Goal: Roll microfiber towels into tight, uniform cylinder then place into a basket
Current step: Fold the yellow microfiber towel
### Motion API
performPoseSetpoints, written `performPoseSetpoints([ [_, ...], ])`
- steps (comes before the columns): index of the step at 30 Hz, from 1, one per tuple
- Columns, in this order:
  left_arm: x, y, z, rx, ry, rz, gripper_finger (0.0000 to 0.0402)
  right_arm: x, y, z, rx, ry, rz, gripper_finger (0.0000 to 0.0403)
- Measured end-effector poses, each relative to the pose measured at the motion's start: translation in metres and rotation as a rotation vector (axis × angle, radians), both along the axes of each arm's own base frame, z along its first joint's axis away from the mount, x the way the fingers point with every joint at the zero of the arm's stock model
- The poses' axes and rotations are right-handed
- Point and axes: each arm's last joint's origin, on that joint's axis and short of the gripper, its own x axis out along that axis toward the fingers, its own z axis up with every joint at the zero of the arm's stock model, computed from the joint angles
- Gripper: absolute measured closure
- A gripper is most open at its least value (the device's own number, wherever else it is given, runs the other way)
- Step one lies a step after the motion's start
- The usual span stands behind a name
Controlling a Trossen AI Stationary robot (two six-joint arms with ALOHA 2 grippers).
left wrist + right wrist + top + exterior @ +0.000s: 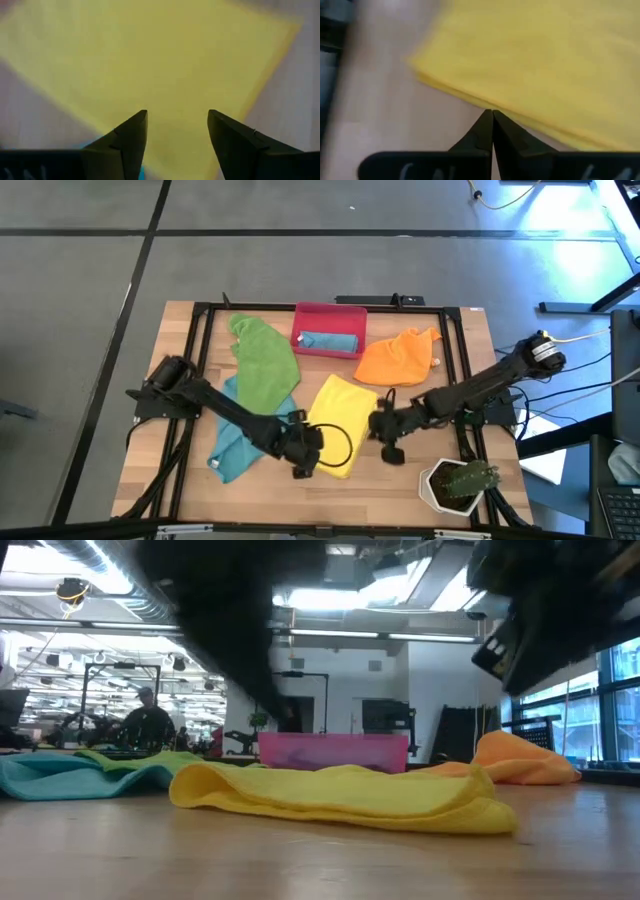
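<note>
The folded yellow towel (pixel 338 418) lies flat on the table's near middle, also in the low view (pixel 340 796). My left gripper (pixel 177 116) hovers open above it at its left side (pixel 312 444), nothing between the fingers. My right gripper (pixel 492 113) is shut, above the table at the towel's right edge (pixel 377 426). The red-pink basket (pixel 345 312) stands at the far middle with a rolled teal towel (pixel 328 340) inside. A green towel (pixel 265 360), a teal towel (pixel 232 442) and an orange towel (pixel 397 358) lie loose on the table.
A white hexagonal plant pot (pixel 440 490) stands at the near right corner. A black frame (pixel 200 320) runs around the tabletop. Bare wood (pixel 300 860) stretches in front of the yellow towel. People and equipment (pixel 145 720) show in the room behind.
</note>
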Motion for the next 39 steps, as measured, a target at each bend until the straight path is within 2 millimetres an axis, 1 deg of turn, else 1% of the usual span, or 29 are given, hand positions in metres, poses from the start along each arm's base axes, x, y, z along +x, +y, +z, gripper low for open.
performPoseSetpoints([
  [4,-0.018,-0.011,-0.007,0.006,0.122,0.029,0.0202,0.000,0.020,0.000,0.001,-0.108,0.115,0.0391],
  [6,-0.026,-0.017,-0.010,0.026,0.157,0.007,0.0202,0.001,0.025,0.000,-0.033,-0.148,0.121,0.0391],
  [11,-0.037,-0.032,-0.010,0.070,0.135,-0.040,0.0202,0.003,0.030,-0.005,-0.083,-0.175,0.099,0.0389],
  [14,-0.040,-0.036,-0.010,0.080,0.139,-0.053,0.0202,0.006,0.031,-0.009,-0.107,-0.190,0.126,0.0372],
  [16,-0.043,-0.035,-0.011,0.111,0.159,-0.051,0.0202,0.008,0.033,-0.012,-0.109,-0.196,0.137,0.0351],
  [19,-0.052,-0.031,-0.018,0.151,0.214,-0.048,0.0202,0.012,0.036,-0.016,-0.102,-0.211,0.165,0.0311],
  [22,-0.059,-0.028,-0.028,0.127,0.273,-0.057,0.0202,0.016,0.039,-0.023,-0.090,-0.218,0.202,0.0272],
  [26,-0.065,-0.026,-0.041,0.079,0.296,-0.045,0.0202,0.020,0.043,-0.030,-0.113,-0.243,0.241,0.0234],
  [29,-0.067,-0.025,-0.046,0.057,0.281,-0.058,0.0202,0.024,0.045,-0.037,-0.154,-0.263,0.270,0.0219],
  [33,-0.066,-0.025,-0.048,0.055,0.270,-0.060,0.0202,0.028,0.048,-0.046,-0.180,-0.284,0.301,0.0211],
  [39,-0.063,-0.027,-0.048,0.045,0.224,-0.058,0.0202,0.033,0.064,-0.053,-0.238,-0.305,0.395,0.0208],
])
